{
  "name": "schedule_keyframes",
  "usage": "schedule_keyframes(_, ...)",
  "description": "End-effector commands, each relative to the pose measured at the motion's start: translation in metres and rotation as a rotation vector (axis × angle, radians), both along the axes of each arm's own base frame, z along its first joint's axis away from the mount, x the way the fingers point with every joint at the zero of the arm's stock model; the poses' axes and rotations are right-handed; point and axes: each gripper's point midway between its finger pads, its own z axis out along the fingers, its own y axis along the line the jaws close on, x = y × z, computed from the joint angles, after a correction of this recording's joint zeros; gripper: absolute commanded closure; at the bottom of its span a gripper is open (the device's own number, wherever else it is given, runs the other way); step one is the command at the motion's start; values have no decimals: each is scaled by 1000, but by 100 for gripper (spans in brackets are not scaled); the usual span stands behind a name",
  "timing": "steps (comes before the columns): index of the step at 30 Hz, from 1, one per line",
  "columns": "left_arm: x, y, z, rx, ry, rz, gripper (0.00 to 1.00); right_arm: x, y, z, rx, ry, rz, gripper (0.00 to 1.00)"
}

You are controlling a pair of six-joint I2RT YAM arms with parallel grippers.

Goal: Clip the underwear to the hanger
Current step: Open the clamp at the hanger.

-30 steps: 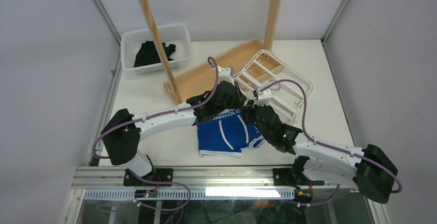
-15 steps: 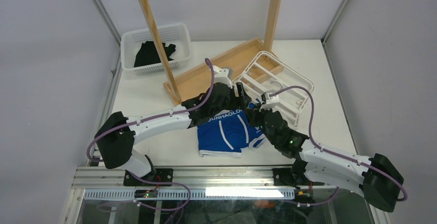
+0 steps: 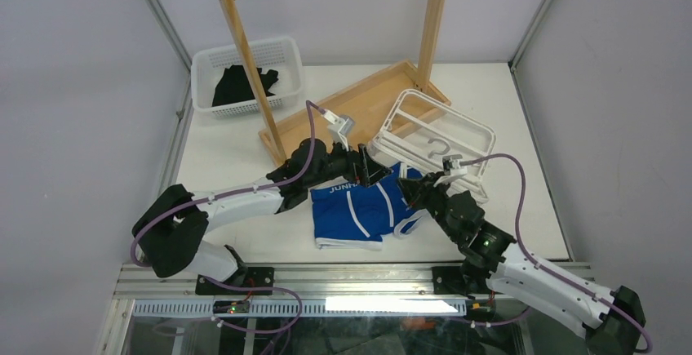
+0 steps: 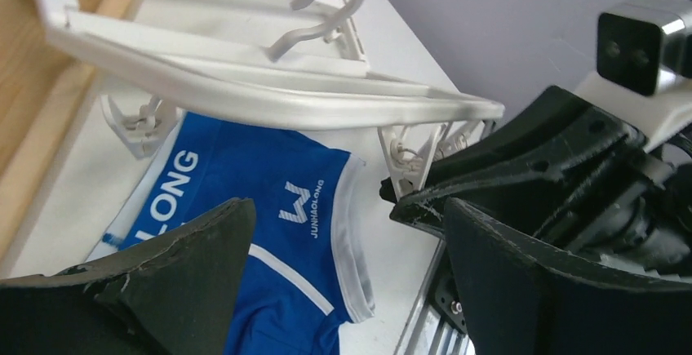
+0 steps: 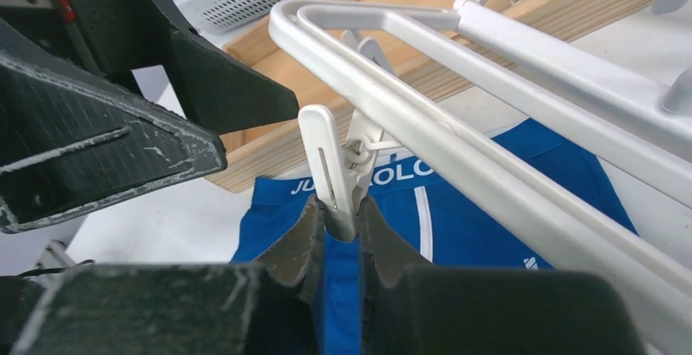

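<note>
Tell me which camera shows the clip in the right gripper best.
Right wrist: the clip is close-up, mid-frame, pinched in the right gripper. Left wrist shows it smaller, side-on; top external barely shows it.

Glossy plastic hanger, matt cloth underwear, bare wood rack.

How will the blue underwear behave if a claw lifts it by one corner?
Probably floppy: the underwear lies flat on the table with its leg hem curling, so the rest would likely hang down. It looks thin, so probably light. Pushed, it may bunch up rather than slide as one piece.
</note>
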Motion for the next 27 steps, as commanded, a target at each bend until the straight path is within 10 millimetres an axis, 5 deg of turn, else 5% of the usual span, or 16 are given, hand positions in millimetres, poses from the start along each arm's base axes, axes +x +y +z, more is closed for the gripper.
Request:
schedule_keyframes(1,-17,-11,42,-143,-193,-133,11,-12,-3,13,116,2,20,100)
schedule_keyframes(18,-45,-47,35,-357,-113,-349,29,-30,-17,12,140,0,52,100)
schedule_keyframes(27,-40,-53,29,-387,-82,-298,33,-29,-10,15,145,-7,72,100)
